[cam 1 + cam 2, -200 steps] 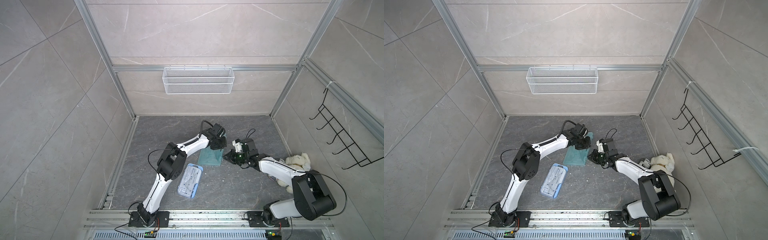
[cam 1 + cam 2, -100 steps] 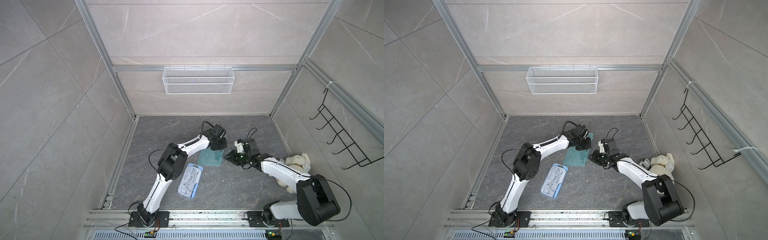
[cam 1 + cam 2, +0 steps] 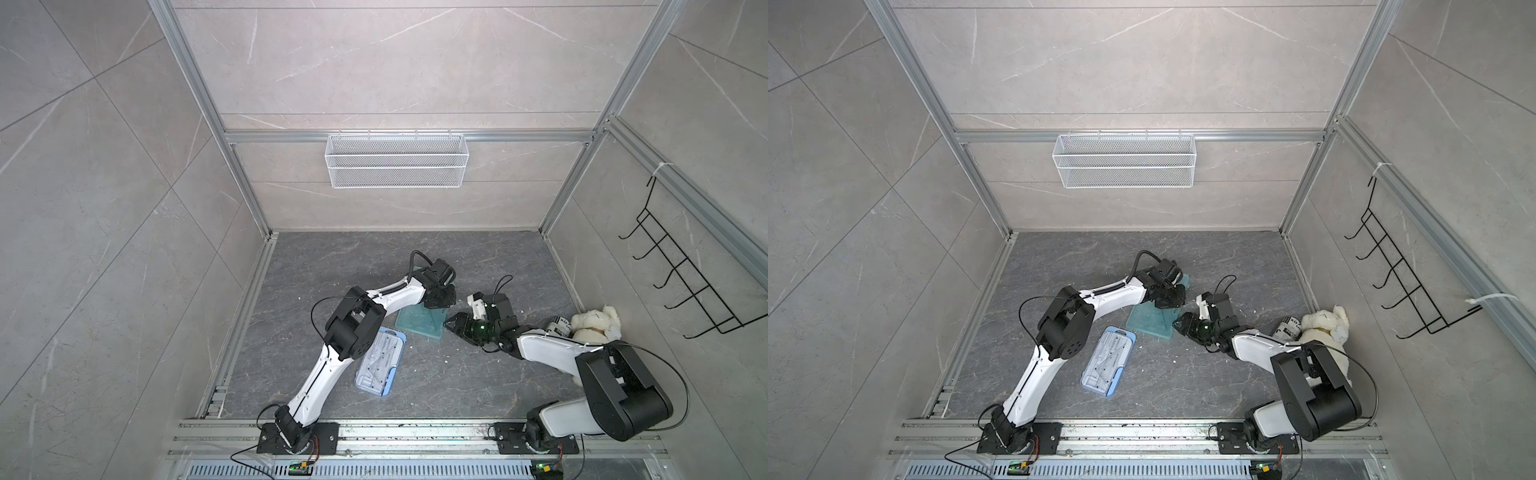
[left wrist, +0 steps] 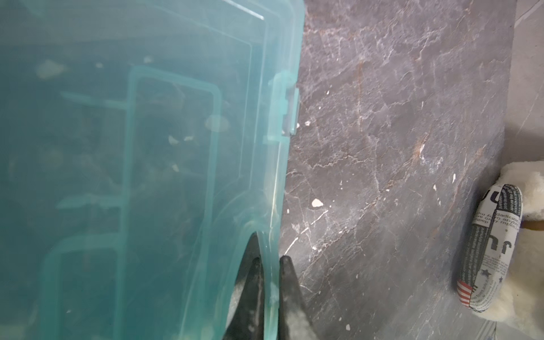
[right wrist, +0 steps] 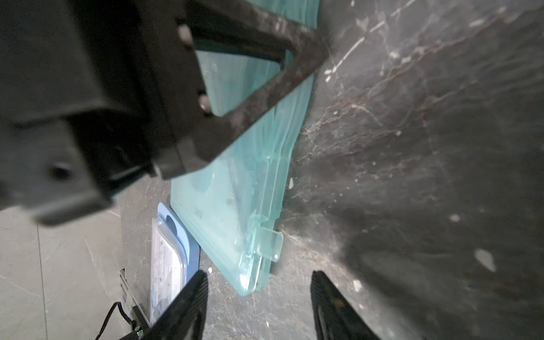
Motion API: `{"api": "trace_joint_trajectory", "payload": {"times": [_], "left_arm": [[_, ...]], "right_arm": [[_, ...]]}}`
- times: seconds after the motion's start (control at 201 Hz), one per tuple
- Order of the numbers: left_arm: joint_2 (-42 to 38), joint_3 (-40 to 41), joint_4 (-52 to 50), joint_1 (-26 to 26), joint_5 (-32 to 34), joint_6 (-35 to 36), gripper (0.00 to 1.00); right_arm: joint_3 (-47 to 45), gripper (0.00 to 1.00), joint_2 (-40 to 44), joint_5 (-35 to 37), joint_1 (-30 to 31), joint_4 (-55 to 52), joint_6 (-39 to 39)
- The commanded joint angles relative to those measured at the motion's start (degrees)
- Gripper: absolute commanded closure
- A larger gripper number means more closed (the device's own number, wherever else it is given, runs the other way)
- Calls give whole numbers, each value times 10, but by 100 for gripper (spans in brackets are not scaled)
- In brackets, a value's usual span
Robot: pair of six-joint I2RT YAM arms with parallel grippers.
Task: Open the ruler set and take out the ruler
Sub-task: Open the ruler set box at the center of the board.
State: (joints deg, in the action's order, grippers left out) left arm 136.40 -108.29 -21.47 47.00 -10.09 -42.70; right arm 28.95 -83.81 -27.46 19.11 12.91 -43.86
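Teal case [image 4: 147,147], rim in the clamped left gripper [image 4: 270,260]; right gripper [image 5: 259,275] half open, empty, just beside its corner.

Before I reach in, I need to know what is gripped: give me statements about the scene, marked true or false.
1. The left gripper pinches the teal case's rim. True.
2. The right gripper is clamped on the case's latch. False: its jaws stand open at the case's corner.
3. The blue case lies flat on the floor. True.
4. The plush toy lies on the blue case. False: it sits on the floor, far from it.
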Motion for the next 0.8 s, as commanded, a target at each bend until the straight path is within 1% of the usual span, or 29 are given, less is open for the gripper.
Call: {"api": "trace_joint_trajectory", "payload": {"times": [0.0, 0.035, 0.139, 0.289, 0.667, 0.756, 0.791], "left_arm": [[18, -13, -9, 0, -12, -11, 100], [18, -14, -11, 0, -11, -11, 100], [12, -14, -15, 2, -4, -8, 89], [12, -18, -21, 5, -1, -4, 82], [-2, -22, -31, 9, 7, 5, 73], [-14, -21, -36, 9, 13, 11, 69], [-19, -21, -39, 9, 18, 14, 64]], "right_arm": [[-16, 41, -28, -19, 3, 87, -24], [-18, 40, -35, -20, 3, 95, -26], [-24, 40, -53, -23, 3, 120, -33], [-29, 40, -73, -28, 3, 153, -45], [-33, 40, -103, -31, 3, 190, -55], [-35, 40, -107, -35, 3, 202, -59], [-34, 40, -108, -36, 2, 204, -60]]}}
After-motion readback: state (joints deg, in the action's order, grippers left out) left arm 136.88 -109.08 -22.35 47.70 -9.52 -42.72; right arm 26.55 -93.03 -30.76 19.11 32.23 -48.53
